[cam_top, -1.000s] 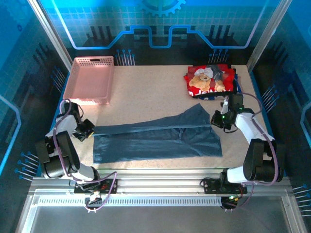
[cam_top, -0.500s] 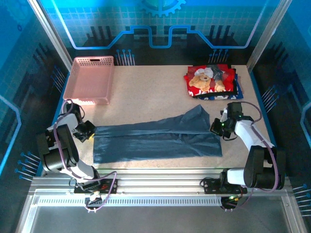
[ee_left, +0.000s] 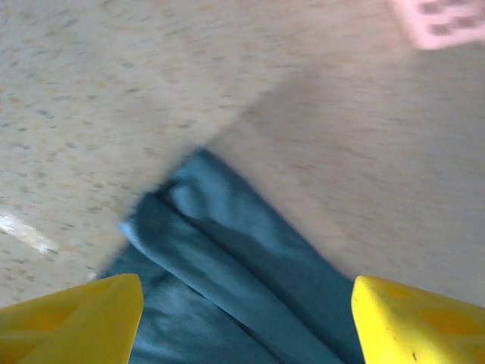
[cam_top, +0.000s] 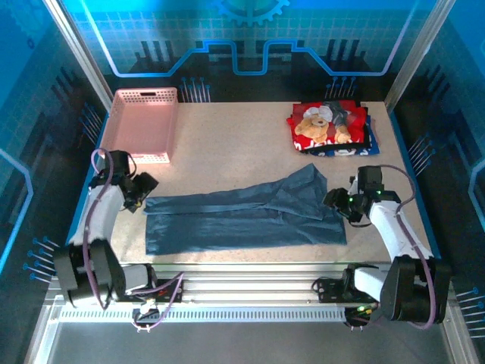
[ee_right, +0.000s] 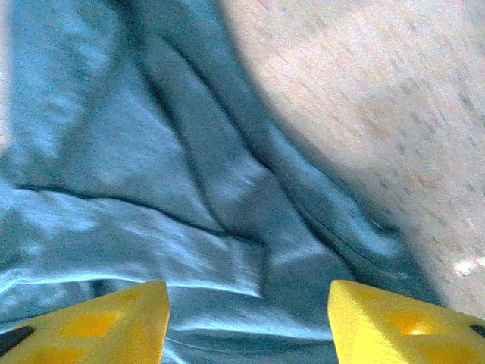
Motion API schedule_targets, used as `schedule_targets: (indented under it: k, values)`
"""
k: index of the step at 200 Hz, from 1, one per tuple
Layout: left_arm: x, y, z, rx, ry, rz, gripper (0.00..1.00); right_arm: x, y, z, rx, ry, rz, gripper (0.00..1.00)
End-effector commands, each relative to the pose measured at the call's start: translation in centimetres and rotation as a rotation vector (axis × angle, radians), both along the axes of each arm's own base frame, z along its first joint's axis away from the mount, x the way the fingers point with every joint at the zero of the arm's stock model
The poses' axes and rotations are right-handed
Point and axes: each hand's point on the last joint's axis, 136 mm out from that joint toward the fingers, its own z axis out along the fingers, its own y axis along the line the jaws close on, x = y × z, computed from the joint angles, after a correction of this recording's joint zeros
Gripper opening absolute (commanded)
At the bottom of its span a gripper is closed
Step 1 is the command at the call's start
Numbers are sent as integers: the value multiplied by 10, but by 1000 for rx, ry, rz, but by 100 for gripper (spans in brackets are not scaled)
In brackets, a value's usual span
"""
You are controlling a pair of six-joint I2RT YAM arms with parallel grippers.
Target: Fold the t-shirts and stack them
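Note:
A large slate-blue t-shirt (cam_top: 242, 216) lies flat in a long folded band across the table's middle. My left gripper (cam_top: 144, 186) hovers open just off its left end. In the left wrist view the yellow fingertips (ee_left: 72, 318) stand wide apart over the shirt's folded corner (ee_left: 227, 258). At the shirt's right end my right gripper (cam_top: 333, 201) is open too. Its yellow fingertips (ee_right: 402, 318) straddle wrinkled cloth (ee_right: 189, 189) without pinching it. A stack of folded t-shirts (cam_top: 330, 127), a red teddy-bear one on top, rests at the back right.
A pink lattice basket (cam_top: 140, 125) stands at the back left, close behind my left arm; its corner (ee_left: 447, 19) shows in the left wrist view. Bare speckled tabletop (cam_top: 227, 144) lies between the basket and the stack.
Both grippers have gone from shut to open and let go of the slate-blue shirt's ends. The left gripper has drawn back a little, and the right one has shifted slightly nearer.

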Motion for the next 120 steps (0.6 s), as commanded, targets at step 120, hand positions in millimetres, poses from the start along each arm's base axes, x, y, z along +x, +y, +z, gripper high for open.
schedule_targets:
  k: [120]
  values:
    - [-1, -161, 17, -98, -228, -534, 79, 100, 161, -26, -84, 12, 957, 52]
